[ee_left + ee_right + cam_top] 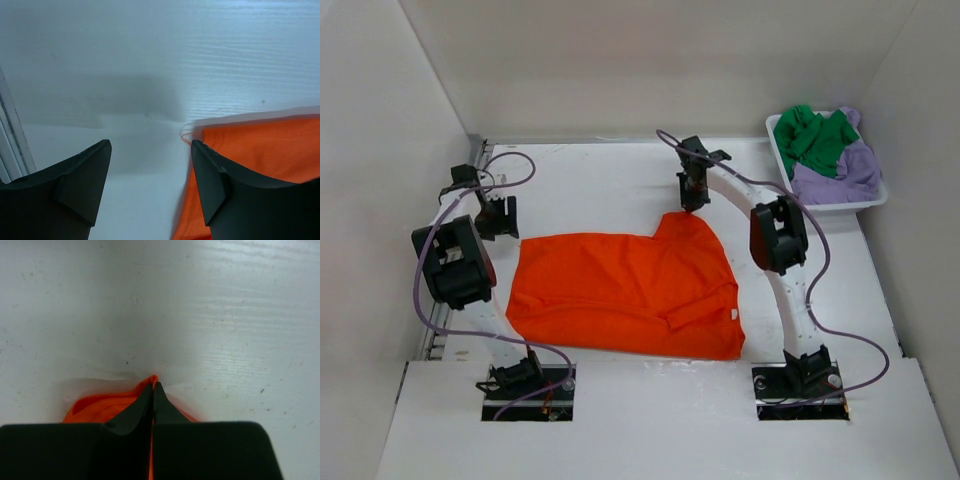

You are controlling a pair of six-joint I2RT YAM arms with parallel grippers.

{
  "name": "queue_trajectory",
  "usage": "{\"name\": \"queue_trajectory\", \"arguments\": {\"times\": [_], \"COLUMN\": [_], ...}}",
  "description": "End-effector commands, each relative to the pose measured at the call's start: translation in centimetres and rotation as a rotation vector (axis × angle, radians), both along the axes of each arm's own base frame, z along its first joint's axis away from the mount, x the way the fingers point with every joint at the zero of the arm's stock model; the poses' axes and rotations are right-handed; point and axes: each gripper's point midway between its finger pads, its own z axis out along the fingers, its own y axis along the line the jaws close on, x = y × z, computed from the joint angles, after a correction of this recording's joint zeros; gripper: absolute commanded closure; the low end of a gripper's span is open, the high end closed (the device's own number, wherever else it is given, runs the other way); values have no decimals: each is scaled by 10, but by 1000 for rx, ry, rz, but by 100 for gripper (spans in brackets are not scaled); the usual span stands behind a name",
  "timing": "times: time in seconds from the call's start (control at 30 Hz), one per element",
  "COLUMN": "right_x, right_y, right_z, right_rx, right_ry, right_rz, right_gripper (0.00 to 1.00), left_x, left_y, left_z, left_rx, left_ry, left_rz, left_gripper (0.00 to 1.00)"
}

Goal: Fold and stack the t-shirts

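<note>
An orange t-shirt point(620, 290) lies spread flat on the white table. My right gripper point(691, 207) is shut on its far right corner, and a pinch of orange cloth point(153, 379) pokes out between the closed fingertips. My left gripper point(505, 222) hovers at the shirt's far left corner, open, with bare table between its fingers point(151, 165). Its right finger point(210, 175) rests over the orange edge point(260, 145). A green t-shirt point(817, 137) and a lavender t-shirt point(842, 170) lie crumpled in the basket.
A white basket point(780, 145) sits at the far right corner of the table. White walls close in on the left, back and right. A metal rail point(12, 145) runs along the table's left edge.
</note>
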Motion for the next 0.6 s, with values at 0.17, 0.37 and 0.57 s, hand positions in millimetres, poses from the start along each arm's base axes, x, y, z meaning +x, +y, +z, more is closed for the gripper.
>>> {"name": "queue_trajectory", "arguments": {"times": [0.17,0.37,0.57], "right_x": [-16,-25,-27], "right_y": [21,27,29], "right_z": [56,73,89], "right_rx": [102,132,142], "right_ry": [-92,-128,-160], "right_rz": [16,24,27], "right_gripper": [100,100,100], "left_x": [36,29,12], "left_y": [-30,-37,-51], "left_z": [18,-4,-19], "left_rx": [-21,6,26], "left_ry": [-76,1,84], "left_rz": [-34,-44,-96], "left_gripper": [36,39,44]}}
